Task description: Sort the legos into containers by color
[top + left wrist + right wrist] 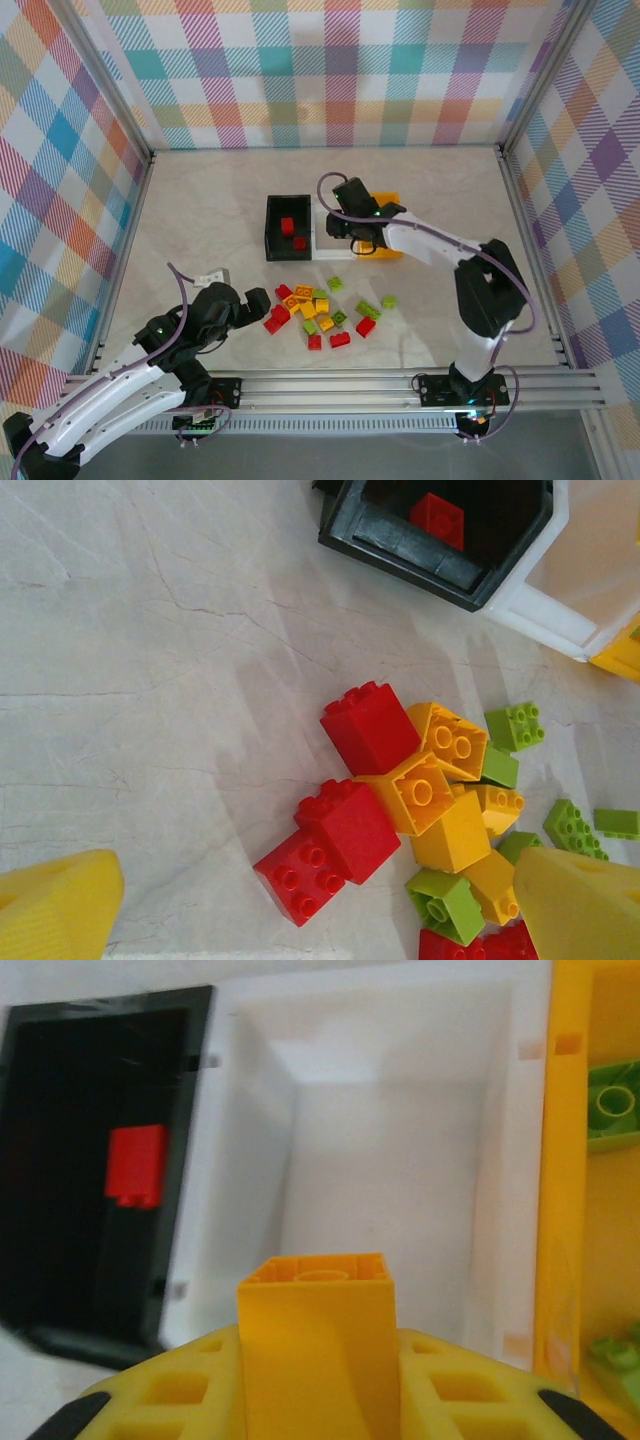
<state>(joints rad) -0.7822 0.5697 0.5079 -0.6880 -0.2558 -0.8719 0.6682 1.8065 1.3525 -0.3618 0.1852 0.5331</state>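
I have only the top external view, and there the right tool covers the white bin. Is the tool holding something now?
Observer: Yes. In the right wrist view, the right tool is shut on a yellow brick.
Operator: Is this brick over the white bin, and is the bin empty?
Observer: The brick hangs over the white bin. The part of the bin's floor that shows is bare.
Operator: And what is inside the orange bin?
Observer: Lime green bricks lie in the orange bin, at the right edge of that view.
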